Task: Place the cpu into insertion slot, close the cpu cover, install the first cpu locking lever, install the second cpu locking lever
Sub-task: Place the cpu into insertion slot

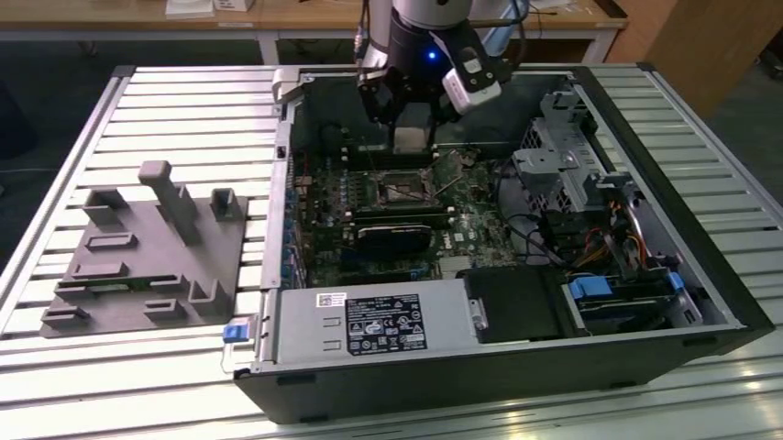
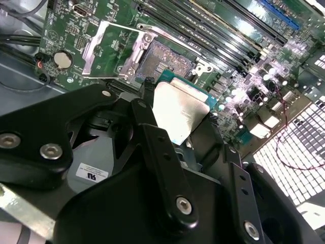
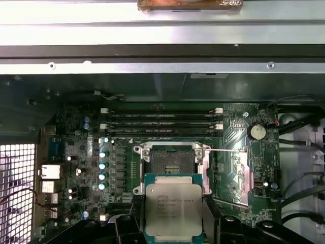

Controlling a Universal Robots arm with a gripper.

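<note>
You have the cpu [image 3: 172,206] off the board, pinched at its edges in the gripper [image 3: 173,227], the jaws clamped tight on it and its dull metal top facing the wrist cameras. It hangs just short of the insertion slot [image 3: 172,163] — near it, but not squarely over it and not touching. In the exterior view it sits just on the far side of the slot.

The slot itself is bare, its contacts exposed. The cpu cover [image 2: 109,51] is swung open and lies back beside the slot, so the way in looks free. One thin wire locking lever [image 3: 223,149] stands loose beside the socket.

By my reading you are in the first step — the chip is not yet seated, and the cover and both levers are left to do.

Around this lies the green motherboard [image 3: 236,127] inside the open computer case [image 1: 490,385], which rests on a slatted table [image 1: 183,110]. A grey fixture block [image 1: 147,247] sits on the exterior view's left.
</note>
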